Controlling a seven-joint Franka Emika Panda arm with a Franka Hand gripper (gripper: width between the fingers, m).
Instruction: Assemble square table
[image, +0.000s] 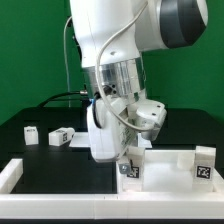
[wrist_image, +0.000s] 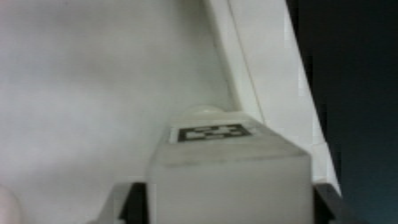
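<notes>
The end effector (wrist_image: 226, 203) is gripping a white leg (wrist_image: 222, 165), jaws pressed to its two flanks. The leg's long axis points straight out toward the square tabletop (wrist_image: 107, 90), right beyond its tip near the slab's edge; contact unclear.

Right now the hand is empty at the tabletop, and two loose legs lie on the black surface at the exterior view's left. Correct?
Not empty. The wrist view shows the hand closed on a white tagged leg at the tabletop. The rest holds: two loose legs lie on the black surface at the exterior view's left.
</notes>
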